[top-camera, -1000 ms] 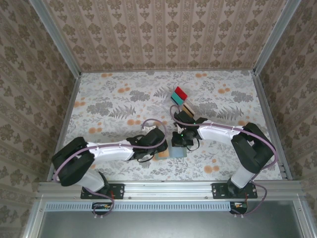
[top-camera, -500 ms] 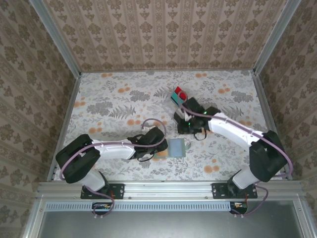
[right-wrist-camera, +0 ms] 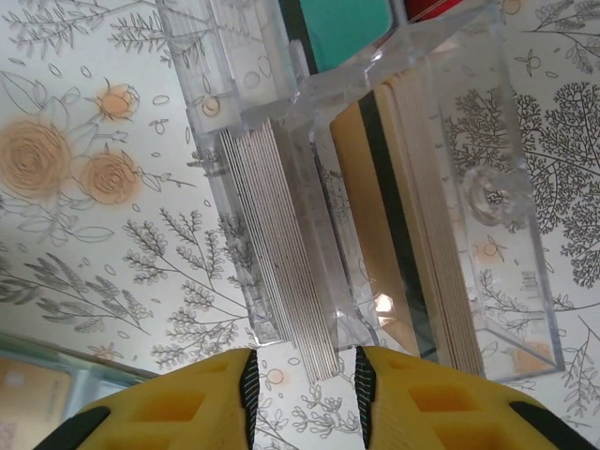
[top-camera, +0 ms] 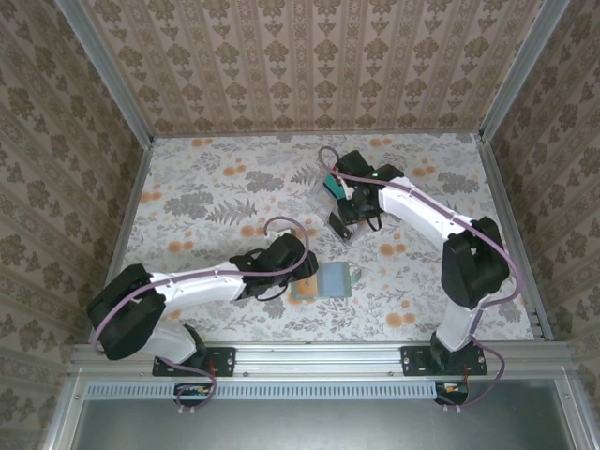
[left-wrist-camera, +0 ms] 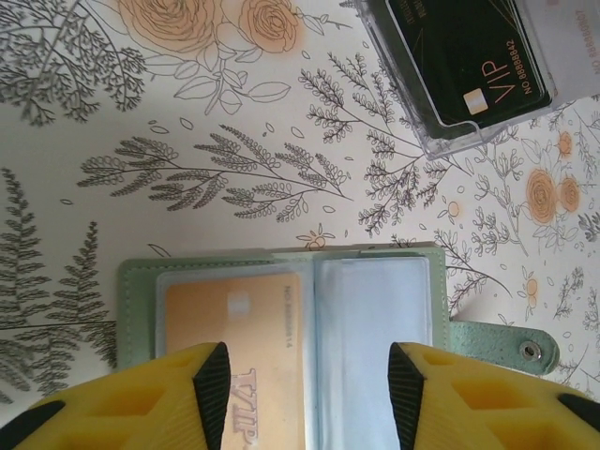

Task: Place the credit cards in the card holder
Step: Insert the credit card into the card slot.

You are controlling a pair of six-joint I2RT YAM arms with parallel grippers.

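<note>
From above, the card holder (top-camera: pixel 323 281) lies open on the flowered bench (top-camera: pixel 206 206), near its front edge. The left tool (top-camera: pixel 302 275) is over the holder's left part. The right tool (top-camera: pixel 349 208) is well apart from it, farther back, over the clear tray (top-camera: pixel 339 225). A teal card (top-camera: pixel 330 183) shows at the tray's far end.

In the left wrist view, the left tool (left-wrist-camera: pixel 307 375) has its jaws wide apart with nothing clamped between them. The card holder (left-wrist-camera: pixel 281 300) lies open just ahead of the fingertips (left-wrist-camera: pixel 212 370) and runs on beneath them, spanning the gap. A tan card (left-wrist-camera: pixel 230 314) sits in its left clear sleeve, and a snap tab (left-wrist-camera: pixel 502 342) sticks out on the right. At the upper right, apart from the holder, one end of the clear tray (left-wrist-camera: pixel 436 145) holds a dark card (left-wrist-camera: pixel 459 56) marked VIP.

In the right wrist view, the right tool (right-wrist-camera: pixel 307 386) has its jaws a narrow gap apart, clamped on nothing. The clear tray (right-wrist-camera: pixel 487 206) lies straight ahead. A stack of pale cards (right-wrist-camera: pixel 277 253) stands on edge in one compartment, its near end reaching the gap. Whether a pad touches it I cannot tell. Tan-gold cards (right-wrist-camera: pixel 398 225) fill the next compartment, with the teal card (right-wrist-camera: pixel 347 28) beyond. A corner of the card holder (right-wrist-camera: pixel 37 389) shows at the lower left.
</note>
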